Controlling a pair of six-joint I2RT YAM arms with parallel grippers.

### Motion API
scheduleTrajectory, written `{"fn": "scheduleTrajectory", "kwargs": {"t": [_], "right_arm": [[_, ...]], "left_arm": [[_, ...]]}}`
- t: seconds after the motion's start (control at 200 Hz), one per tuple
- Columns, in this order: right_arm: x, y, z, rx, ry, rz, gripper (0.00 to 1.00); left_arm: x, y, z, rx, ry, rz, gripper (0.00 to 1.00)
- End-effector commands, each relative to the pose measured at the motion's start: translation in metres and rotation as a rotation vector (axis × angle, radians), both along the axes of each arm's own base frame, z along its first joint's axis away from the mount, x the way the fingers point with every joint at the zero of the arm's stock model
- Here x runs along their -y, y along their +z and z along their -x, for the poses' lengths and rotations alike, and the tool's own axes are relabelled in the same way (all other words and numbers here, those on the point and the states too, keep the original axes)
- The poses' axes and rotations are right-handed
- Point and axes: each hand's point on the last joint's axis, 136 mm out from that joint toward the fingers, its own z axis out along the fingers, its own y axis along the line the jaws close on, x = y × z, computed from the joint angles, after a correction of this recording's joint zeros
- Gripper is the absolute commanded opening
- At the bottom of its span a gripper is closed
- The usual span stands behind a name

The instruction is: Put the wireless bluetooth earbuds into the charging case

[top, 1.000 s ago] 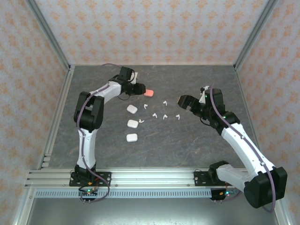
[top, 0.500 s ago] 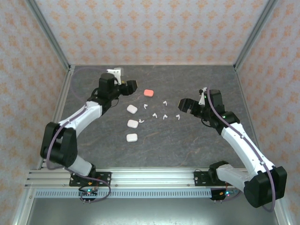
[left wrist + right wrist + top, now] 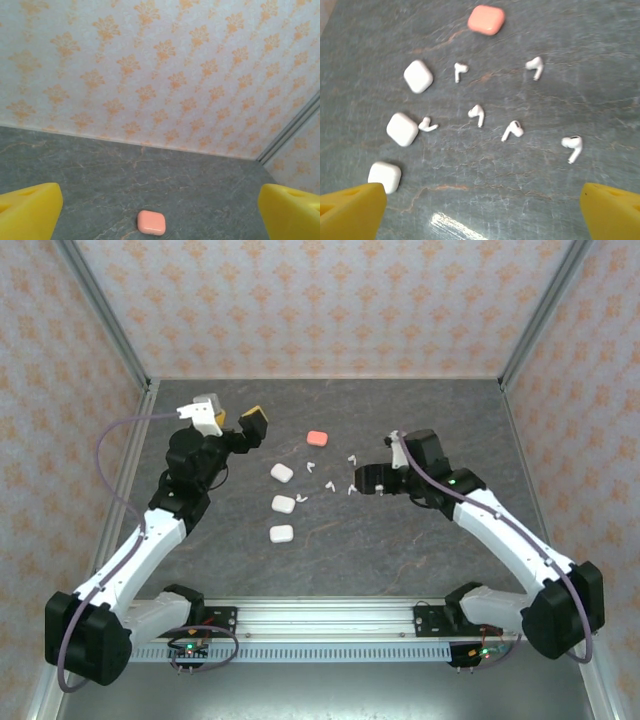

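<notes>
With jaws wide and empty, the right gripper [image 3: 481, 205] hovered over the loose white earbuds [image 3: 478, 114], likely choosing one for the white cases [image 3: 402, 129] at their nine o'clock, while the left gripper [image 3: 230, 420], equally wide, faced the coral case [image 3: 151, 222].

A dark grey tabletop with a marbled stone pattern and faint rust-coloured veins [image 3: 400, 550] is seen across the floor of the enclosure. It is closed in on three sides by pale wallpaper panels printed with orange floral ornaments [image 3: 320, 310]. The back corners are marked by a slanting silver aluminium post on the left [image 3: 102, 310] and a matching post on the right [image 3: 547, 310]. A ribbed aluminium rail [image 3: 330, 618] is laid along the near edge, with a narrow perforated metal strip [image 3: 330, 651] just in front of it. In the right wrist view, a bright glare patch [image 3: 450, 222] is caught on the stone surface.
</notes>
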Motion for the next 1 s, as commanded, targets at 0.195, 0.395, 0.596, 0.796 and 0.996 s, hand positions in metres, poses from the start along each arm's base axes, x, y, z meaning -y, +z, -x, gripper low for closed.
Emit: {"fn": "scheduleTrajectory", "kwargs": {"t": [0.195, 0.395, 0.596, 0.796, 0.996], "right_arm": [[-0.054, -0.014, 0.005, 0.015, 0.226, 0.126, 0.99], [-0.094, -0.026, 0.014, 0.011, 0.355, 0.111, 0.99], [-0.119, -0.039, 0.024, 0.015, 0.467, 0.147, 0.99], [-0.131, -0.052, 0.034, 0.059, 0.572, 0.247, 0.99], [-0.151, -0.066, 0.049, 0.133, 0.730, 0.311, 0.99]], "left_arm": [[-0.035, 0.006, 0.025, 0.047, 0.166, 0.026, 1.00], [-0.040, 0.001, 0.030, 0.016, 0.187, 0.001, 1.00], [-0.042, 0.000, 0.031, 0.008, 0.192, -0.003, 1.00], [-0.043, -0.001, 0.033, 0.001, 0.197, -0.006, 1.00], [-0.047, -0.001, 0.038, -0.005, 0.214, -0.009, 1.00]]}}
